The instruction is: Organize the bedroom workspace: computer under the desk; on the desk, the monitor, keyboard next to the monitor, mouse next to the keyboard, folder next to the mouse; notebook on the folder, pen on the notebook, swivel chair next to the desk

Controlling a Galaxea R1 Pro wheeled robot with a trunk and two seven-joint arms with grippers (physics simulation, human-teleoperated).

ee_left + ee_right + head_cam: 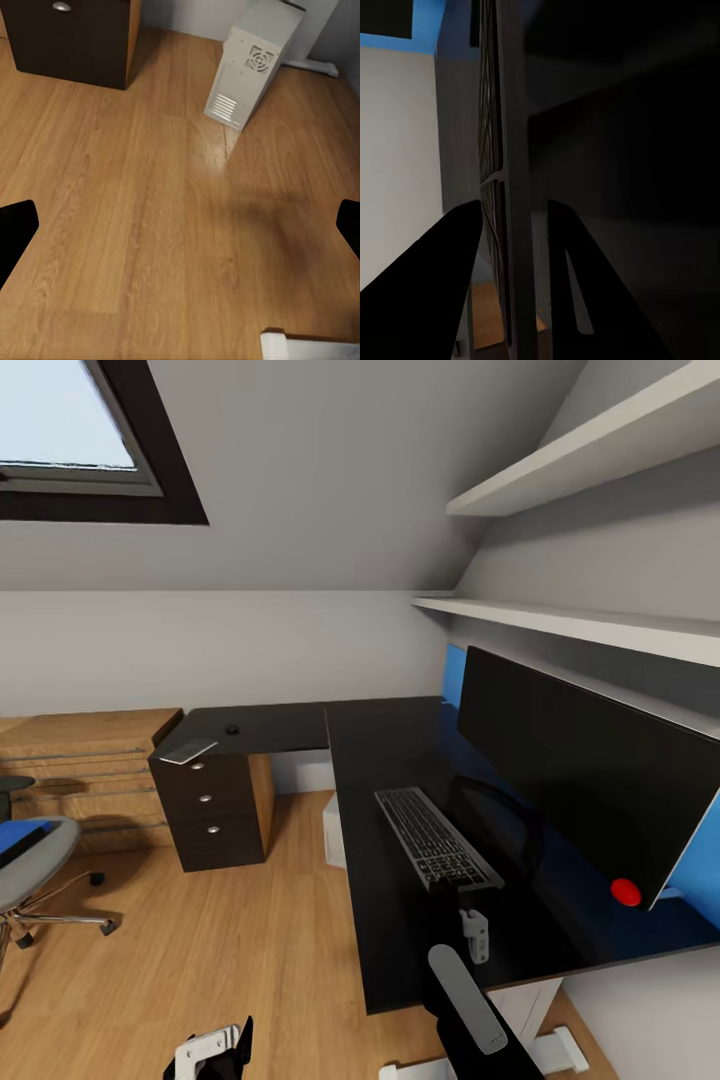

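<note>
Right tool (514,225) clamps the keyboard (437,838) edge on the table (385,760), beside the monitor (585,780). Left tool (180,229) hangs spread. We judge mouse (232,729) and chair (30,860) items pending.

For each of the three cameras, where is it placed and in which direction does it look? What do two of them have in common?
Head view: high on the robot, facing down over the black L-shaped desk, grey keyboard and black monitor; right arm shows.
Left wrist view: faces down at the wooden floor and white computer tower; black fingertips wide apart.
Right wrist view: close along the keyboard's edge, end effector straddling it.
Shared: head and right wrist views both show the keyboard.
</note>
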